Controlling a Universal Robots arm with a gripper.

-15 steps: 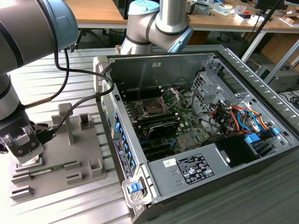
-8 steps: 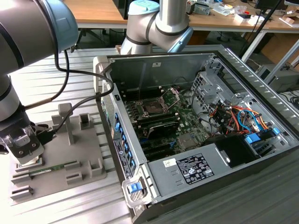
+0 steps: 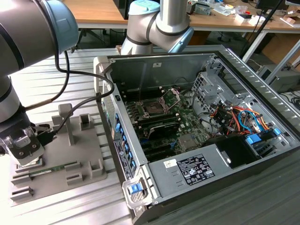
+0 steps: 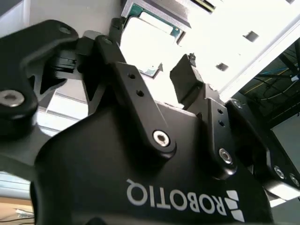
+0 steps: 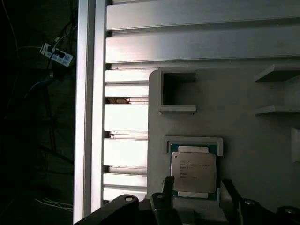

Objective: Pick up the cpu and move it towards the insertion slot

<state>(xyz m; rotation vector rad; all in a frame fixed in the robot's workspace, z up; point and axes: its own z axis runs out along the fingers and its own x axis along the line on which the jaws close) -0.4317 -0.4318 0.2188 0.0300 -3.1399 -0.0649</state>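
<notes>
Silvery-lidded square cpu (image 5: 193,172) with a green edge lies in a grey plastic holder (image 5: 243,122) on the slatted aluminium worktop (image 5: 187,47); the black hand (image 5: 197,183) hangs over it, fingers apart, one at each side. Silver-framed dark insertion slot (image 3: 153,108) sits well apart inside the open computer case (image 3: 140,70)

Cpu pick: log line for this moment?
gripper: open, straddling cpu | cpu: flat in grey holder, not lifted | insertion slot: inside case
</notes>
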